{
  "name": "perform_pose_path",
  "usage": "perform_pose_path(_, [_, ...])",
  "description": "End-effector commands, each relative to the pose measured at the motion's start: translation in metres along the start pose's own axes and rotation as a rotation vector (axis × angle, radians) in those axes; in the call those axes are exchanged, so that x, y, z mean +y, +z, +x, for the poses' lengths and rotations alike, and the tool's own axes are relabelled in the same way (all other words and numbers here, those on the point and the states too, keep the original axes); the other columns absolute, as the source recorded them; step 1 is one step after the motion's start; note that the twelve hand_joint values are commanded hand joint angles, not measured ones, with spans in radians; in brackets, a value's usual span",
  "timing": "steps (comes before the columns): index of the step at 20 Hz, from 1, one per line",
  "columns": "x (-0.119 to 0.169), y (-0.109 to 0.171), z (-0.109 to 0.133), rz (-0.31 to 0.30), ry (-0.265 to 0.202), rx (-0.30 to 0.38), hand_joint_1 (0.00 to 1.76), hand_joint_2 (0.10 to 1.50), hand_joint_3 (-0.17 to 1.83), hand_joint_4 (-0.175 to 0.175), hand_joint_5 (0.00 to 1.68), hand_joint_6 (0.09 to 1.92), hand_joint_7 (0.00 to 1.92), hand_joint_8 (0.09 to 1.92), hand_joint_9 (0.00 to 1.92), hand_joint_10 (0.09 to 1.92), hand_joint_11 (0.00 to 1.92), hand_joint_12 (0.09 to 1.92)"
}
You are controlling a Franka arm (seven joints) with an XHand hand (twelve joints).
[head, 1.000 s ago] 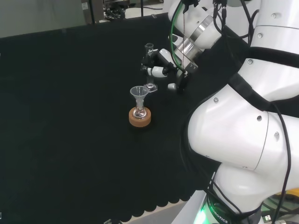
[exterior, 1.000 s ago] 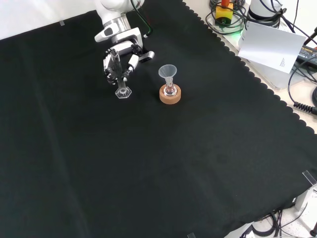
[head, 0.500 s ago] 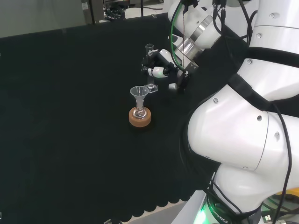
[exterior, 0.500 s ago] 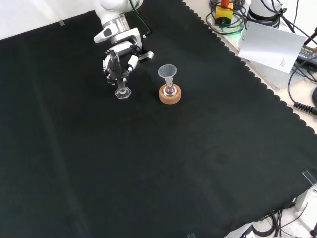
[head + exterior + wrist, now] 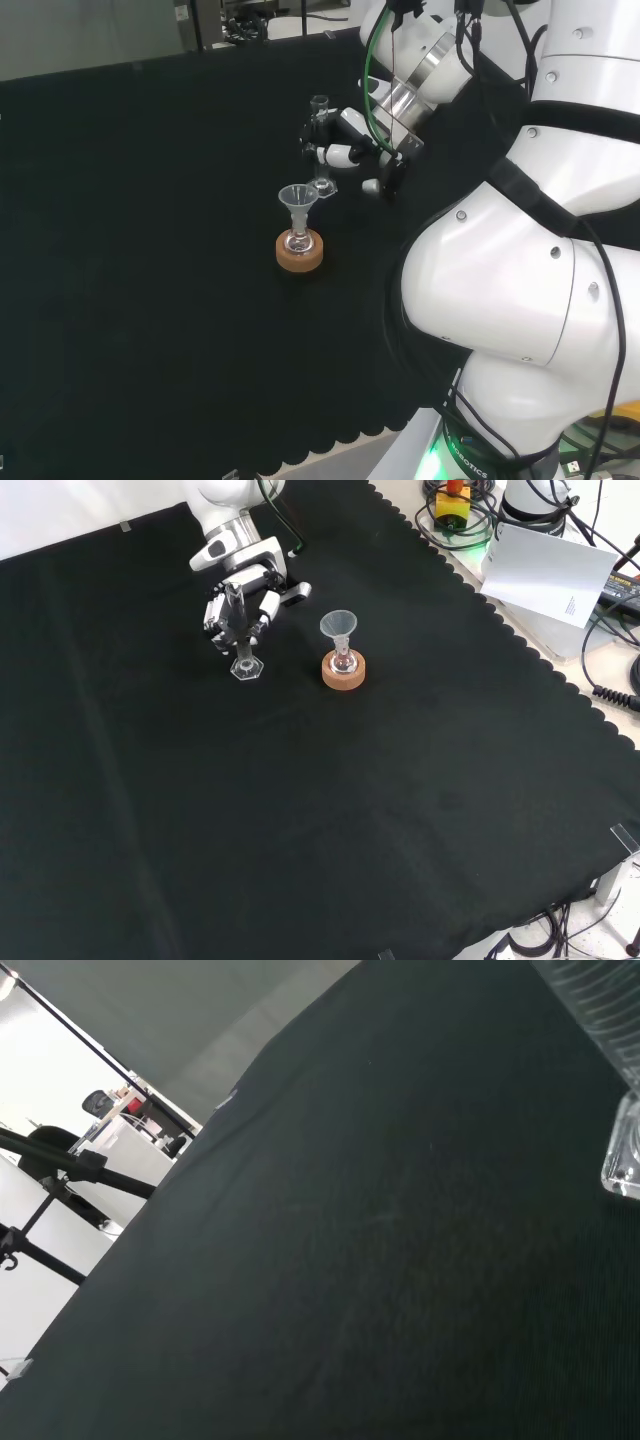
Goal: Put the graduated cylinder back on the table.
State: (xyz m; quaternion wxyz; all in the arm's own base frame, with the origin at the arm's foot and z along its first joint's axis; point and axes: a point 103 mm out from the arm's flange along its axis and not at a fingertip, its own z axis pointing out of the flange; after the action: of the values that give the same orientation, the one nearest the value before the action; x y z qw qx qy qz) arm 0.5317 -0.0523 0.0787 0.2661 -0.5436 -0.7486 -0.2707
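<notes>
Standing upright with its base at or just above the black cloth, the graduated cylinder is clasped by the curled fingers of the hand, and could be toppled toward the nearby funnel if released unevenly.

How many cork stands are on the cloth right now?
1. The cork stand sits under the small flask with a funnel, right of the graduated cylinder in the front view. Clear ware is hard to see, but no other stand shows.
</notes>
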Motion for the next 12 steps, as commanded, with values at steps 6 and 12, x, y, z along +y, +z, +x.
perform_pose_path(6, [0.001, -0.013, 0.003, 0.043, 0.025, 0.03, 0.93, 1.05, -0.17, -0.06, 0.45, 0.57, 0.44, 0.64, 0.86, 0.09, 0.45, 1.28])
perform_pose_path(12, [0.002, -0.039, 0.016, 0.008, 0.046, -0.026, 0.87, 1.02, -0.17, -0.07, 0.39, 0.31, 0.28, 0.67, 0.71, 0.09, 0.31, 1.33])
